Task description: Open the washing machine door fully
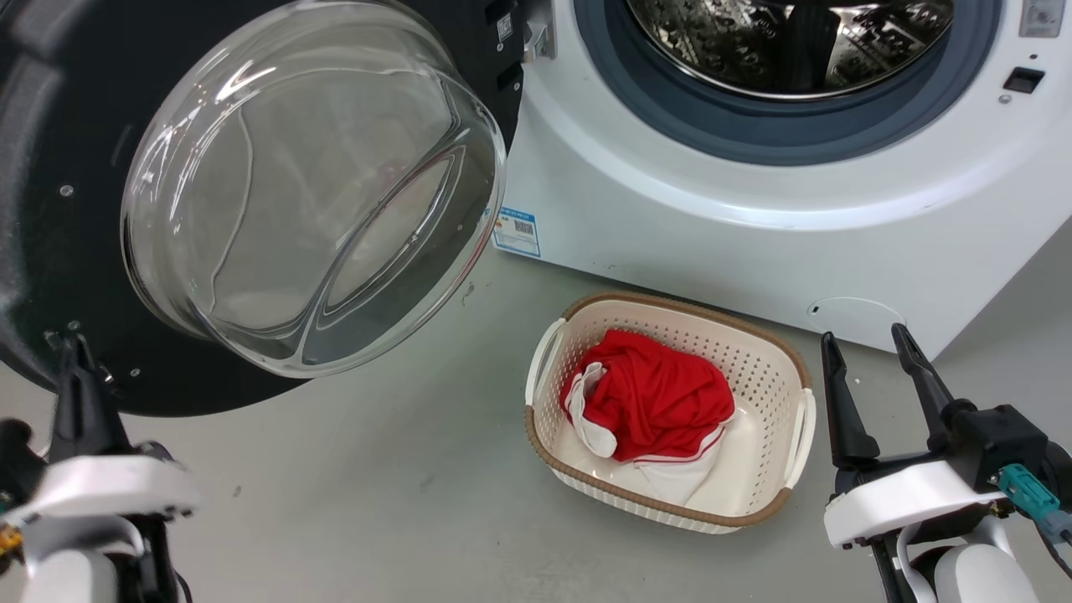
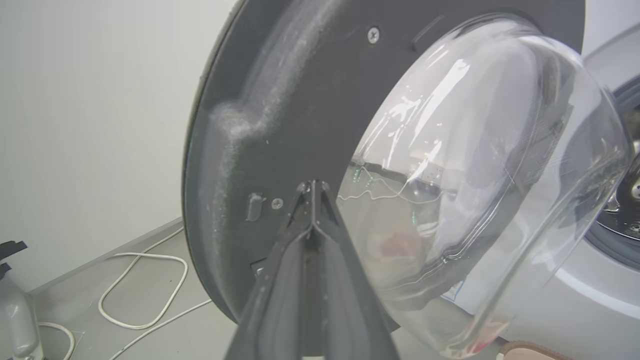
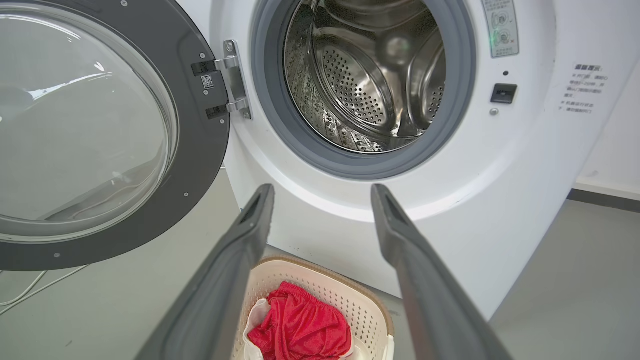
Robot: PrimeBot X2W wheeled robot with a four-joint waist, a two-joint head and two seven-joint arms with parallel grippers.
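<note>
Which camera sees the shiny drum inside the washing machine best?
The right wrist view: the drum faces it, nearly whole, with its holes plain. The head view catches its lower part at the top edge. The left wrist view gives a sliver at its right edge.

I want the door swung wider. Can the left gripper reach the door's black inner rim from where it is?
Probably yes: the left gripper, shut, points at the rim of the washing machine door, with nothing between them.
</note>
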